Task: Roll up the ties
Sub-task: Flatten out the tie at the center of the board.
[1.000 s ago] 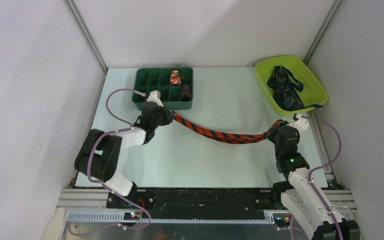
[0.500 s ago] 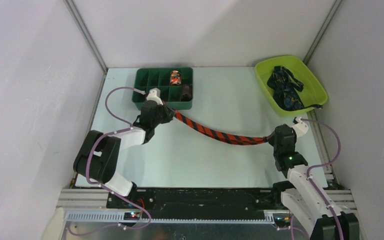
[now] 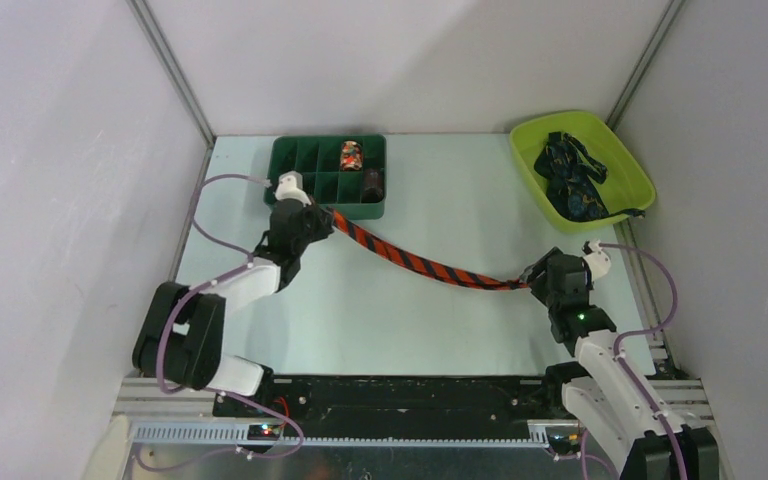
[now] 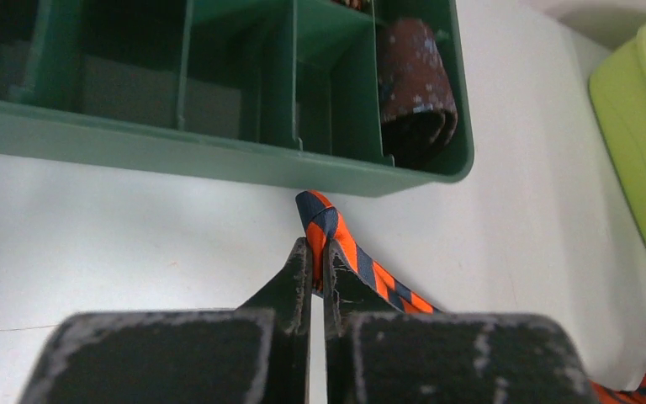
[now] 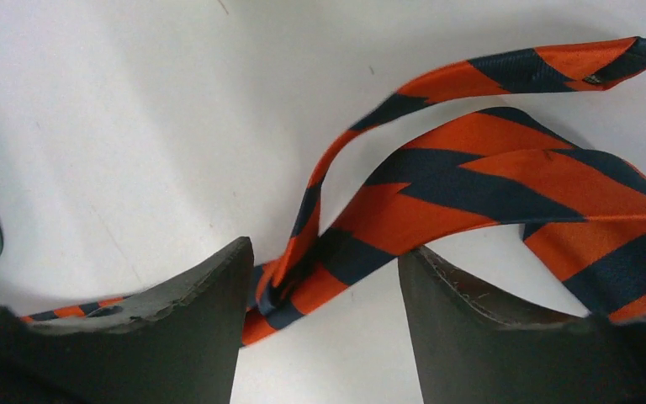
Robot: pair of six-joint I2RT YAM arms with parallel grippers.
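Observation:
A red-orange tie with dark diagonal stripes [image 3: 420, 262] stretches across the table from the green tray to the right arm. My left gripper [image 3: 310, 215] is shut on its folded middle, just in front of the tray. The left wrist view shows the fabric [image 4: 345, 244] pinched between the closed fingers of the left gripper [image 4: 318, 244]. My right gripper [image 3: 540, 275] stands open over the tie's ends. In the right wrist view the wide striped end [image 5: 471, 185] lies loose and twisted on the table, passing between the spread fingers of the right gripper [image 5: 324, 252].
A green divided tray [image 3: 300, 160] at the back left holds a patterned roll [image 3: 351, 155] and a brown roll [image 3: 373, 182]. A lime bin [image 3: 620, 150] at the back right holds a dark navy tie [image 3: 570, 175]. White walls close in both sides.
My right gripper has opened and let go of the tie's wide end, which now lies on the table. The left gripper has drawn the folded middle up and to the left.

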